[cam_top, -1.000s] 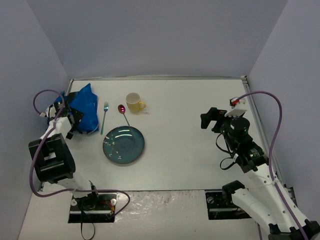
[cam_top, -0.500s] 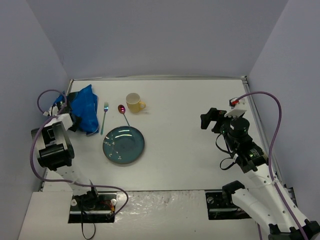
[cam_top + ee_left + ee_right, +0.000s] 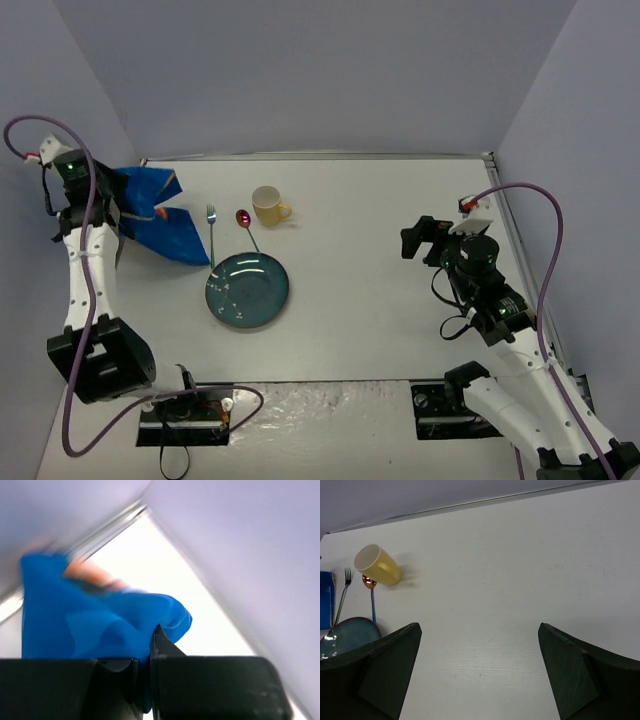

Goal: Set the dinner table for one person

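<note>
On the dinner table (image 3: 380,250), fork (image 3: 211,235) and spoon (image 3: 246,228) lie behind the plate (image 3: 247,289), mug (image 3: 268,204) farther back, placemat (image 3: 160,225) left.

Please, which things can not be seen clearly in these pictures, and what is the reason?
- Blue placemat, left wrist view: blurred, so its print is unreadable.
- Left gripper, shut on the placemat: in the top view the cloth and the arm hide its fingertips.
- Plate, right wrist view: cut off by the left edge and partly covered by a finger of the open right gripper.
</note>
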You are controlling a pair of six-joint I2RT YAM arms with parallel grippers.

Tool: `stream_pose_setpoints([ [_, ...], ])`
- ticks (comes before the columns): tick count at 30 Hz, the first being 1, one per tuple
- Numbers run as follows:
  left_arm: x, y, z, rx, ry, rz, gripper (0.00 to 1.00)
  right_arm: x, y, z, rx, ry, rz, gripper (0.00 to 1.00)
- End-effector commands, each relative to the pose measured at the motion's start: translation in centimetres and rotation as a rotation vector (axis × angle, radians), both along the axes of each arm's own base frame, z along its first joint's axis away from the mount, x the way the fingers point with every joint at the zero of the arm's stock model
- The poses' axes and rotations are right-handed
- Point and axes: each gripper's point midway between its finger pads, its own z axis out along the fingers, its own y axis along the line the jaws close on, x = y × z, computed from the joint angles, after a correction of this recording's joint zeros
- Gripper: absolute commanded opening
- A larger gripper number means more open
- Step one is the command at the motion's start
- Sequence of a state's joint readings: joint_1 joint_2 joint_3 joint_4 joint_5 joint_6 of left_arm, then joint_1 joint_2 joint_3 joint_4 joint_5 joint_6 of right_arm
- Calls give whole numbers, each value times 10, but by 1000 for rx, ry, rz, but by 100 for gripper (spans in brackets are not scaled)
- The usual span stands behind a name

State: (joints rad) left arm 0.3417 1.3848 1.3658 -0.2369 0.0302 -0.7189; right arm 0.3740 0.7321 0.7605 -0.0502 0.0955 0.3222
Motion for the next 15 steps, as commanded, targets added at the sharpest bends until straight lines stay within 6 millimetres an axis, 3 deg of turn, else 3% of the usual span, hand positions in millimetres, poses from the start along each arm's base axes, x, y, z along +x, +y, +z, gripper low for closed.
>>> stream_pose_setpoints([
  [1,-22,-60,148,140,-312,-248,0,1,5,32,49,-97,17,100],
  [5,-38,-172,226,169,-491,-579,0,-4,0,45,66,-136,1,100],
  [7,-44,-222,244,127,-542,-698,0,-7,-3,51,71,-152,-10,100],
  [11,-63,-286,287,59,-660,-870,0,-16,-14,60,78,-175,-47,100],
  [15,-90,-360,306,15,-732,-1046,0,-27,-32,69,86,-201,-125,100],
])
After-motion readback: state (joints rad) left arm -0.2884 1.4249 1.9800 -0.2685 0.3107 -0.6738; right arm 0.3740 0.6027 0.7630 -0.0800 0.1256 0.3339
